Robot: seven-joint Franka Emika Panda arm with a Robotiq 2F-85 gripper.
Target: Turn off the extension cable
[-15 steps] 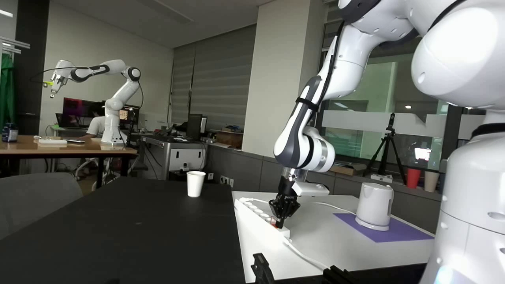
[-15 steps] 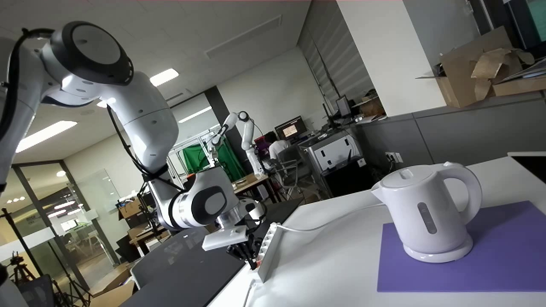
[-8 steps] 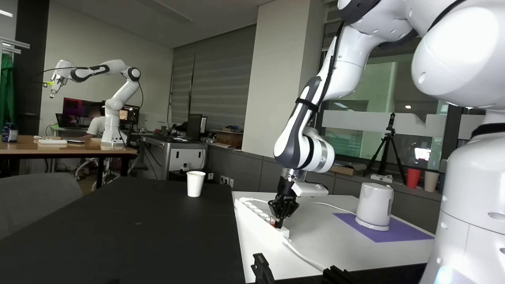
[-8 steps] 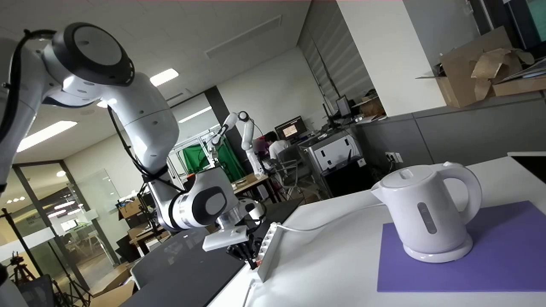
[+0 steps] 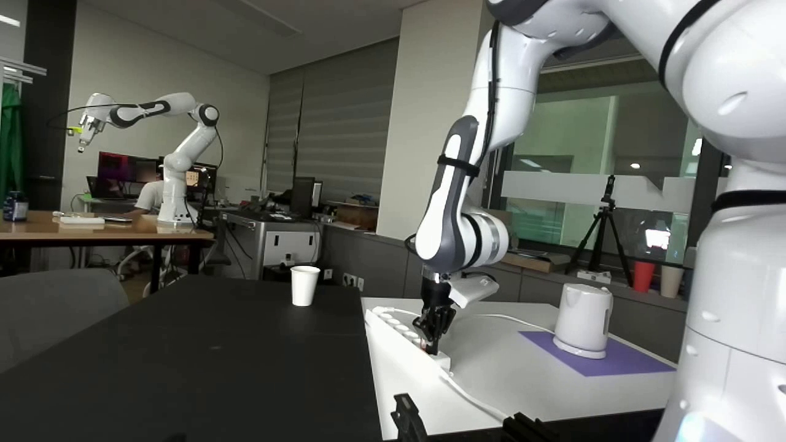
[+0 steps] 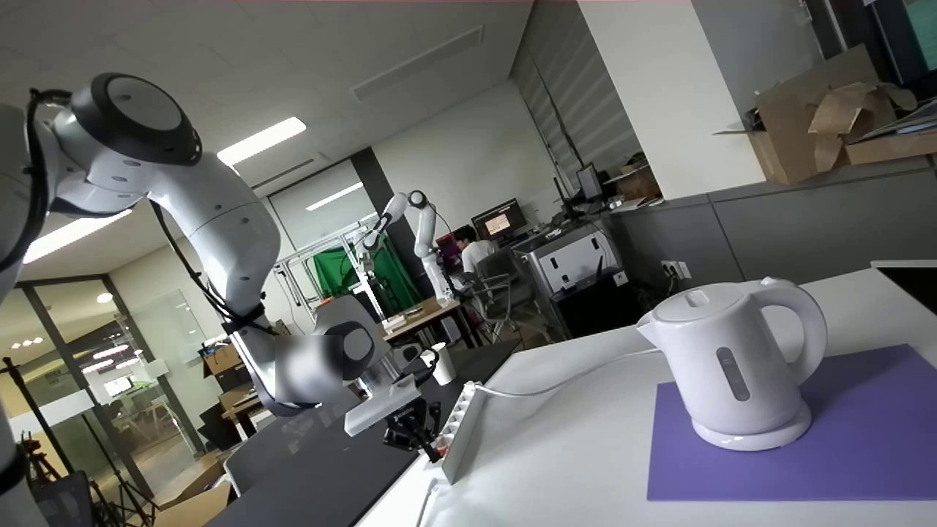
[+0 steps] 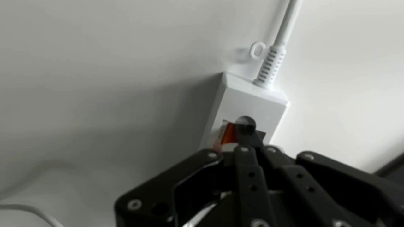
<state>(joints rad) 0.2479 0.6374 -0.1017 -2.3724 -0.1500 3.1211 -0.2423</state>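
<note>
The extension cable is a long white power strip on the white table. It shows in both exterior views [image 5: 441, 361] [image 6: 463, 443], and its corded end shows in the wrist view [image 7: 252, 102]. Its orange-red switch [image 7: 229, 133] sits near that end and is partly hidden by my fingertips. My gripper [image 7: 247, 134] points down with its fingertips together at the switch. In both exterior views the gripper [image 5: 431, 348] [image 6: 435, 455] stands at the strip's near end. Nothing shows between the fingers. I cannot tell which way the switch is set.
A white kettle [image 6: 732, 366] stands on a purple mat [image 6: 864, 439]. A white cord [image 5: 473, 398] leaves the strip's switch end; another cord [image 6: 571, 377] runs from its far end towards the kettle. A white paper cup [image 5: 303, 286] stands on the black table [image 5: 215, 368] alongside.
The arm and wrist have shifted left in both exterior views and the gripper has tilted. The fingertips have stayed at the switch. The strip has hardly moved.
</note>
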